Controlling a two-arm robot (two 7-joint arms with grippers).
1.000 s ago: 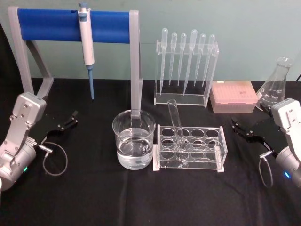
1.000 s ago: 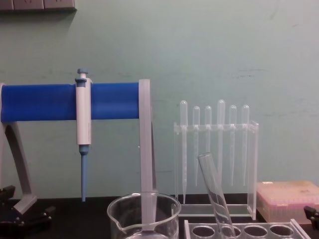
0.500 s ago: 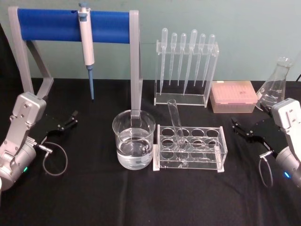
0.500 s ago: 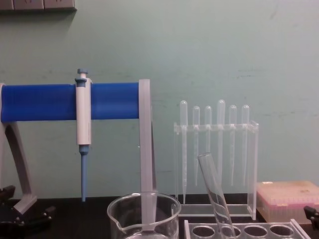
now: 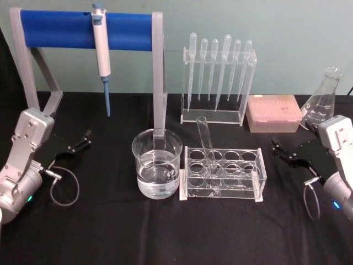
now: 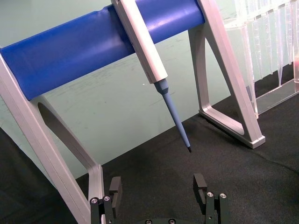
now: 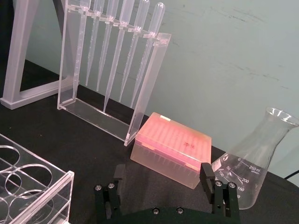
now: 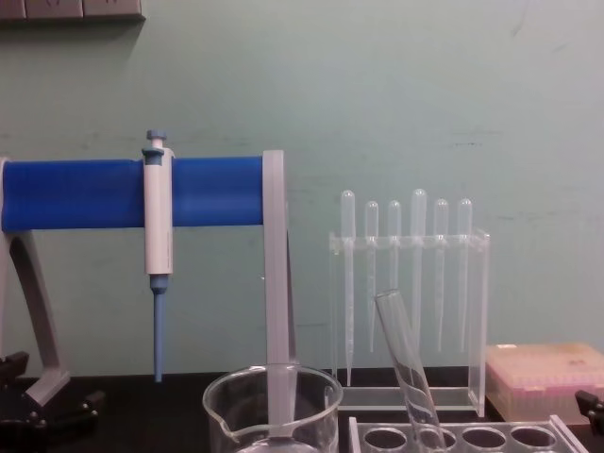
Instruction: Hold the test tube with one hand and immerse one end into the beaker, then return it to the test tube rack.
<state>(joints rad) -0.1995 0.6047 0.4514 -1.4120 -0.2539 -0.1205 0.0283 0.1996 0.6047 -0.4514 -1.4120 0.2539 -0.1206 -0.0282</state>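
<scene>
1. Almost nothing has changed: the test tube [image 5: 206, 142] still leans in the test tube rack [image 5: 260, 172] mid-surface, just beside the beaker [image 5: 156, 164].
2. The left claw [image 5: 79, 142] and right claw [image 5: 279, 149] stay spread and empty near opposite surface edges; the left may have crept slightly.
3. The task seems unstarted.

Lab gear along the back of the black worktop [image 5: 165, 232]

A grey stand with a thick blue crossbar [image 5: 60, 30] is at the back left, and a white-and-blue pipette [image 5: 101, 47] hangs from the bar, tip down. To its right, a clear holder [image 5: 215, 116] carries six plastic droppers [image 5: 226, 61], bulbs up. Just beside that sits a pink box [image 5: 274, 113], then a glass flask [image 5: 321, 105] at the far right. A pale green wall [image 5: 287, 33] is behind.
</scene>
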